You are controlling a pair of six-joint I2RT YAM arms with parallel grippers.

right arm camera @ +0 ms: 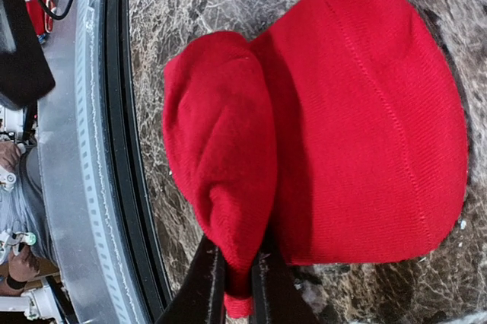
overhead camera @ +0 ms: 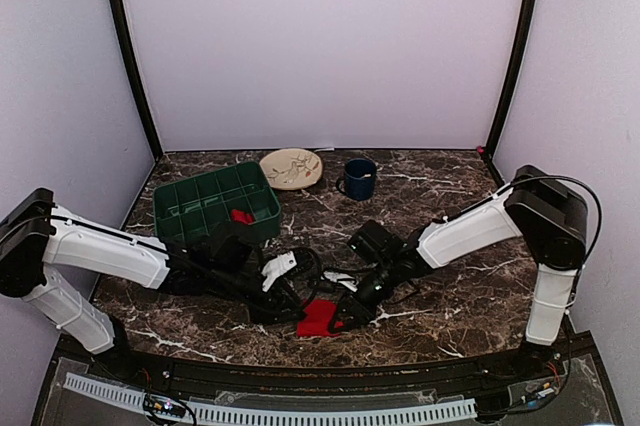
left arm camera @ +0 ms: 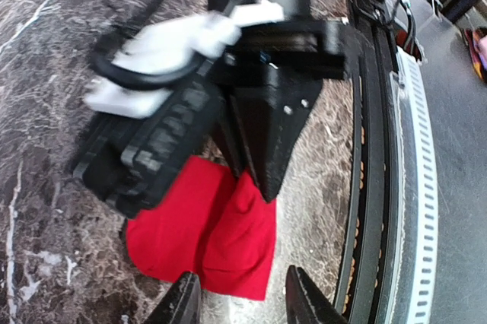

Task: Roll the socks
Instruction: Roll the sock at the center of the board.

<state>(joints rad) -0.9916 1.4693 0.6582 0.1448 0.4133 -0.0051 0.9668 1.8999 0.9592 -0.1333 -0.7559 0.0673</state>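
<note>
No legible text, label, number (all three views).

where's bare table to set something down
Free: marble table right of the blue mug; front right, near side of the right arm. Crowded: centre front, left gripper and right gripper at the red sock; green bin, plate back left.

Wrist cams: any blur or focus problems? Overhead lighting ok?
Left wrist: right end effector smeared by blur, red sock under it soft but readable. Right wrist: sock sharp, knit visible; rail at the left edge reasonably sharp too. Top external: even light, no glare on the marble table, sock only a small patch.
</note>
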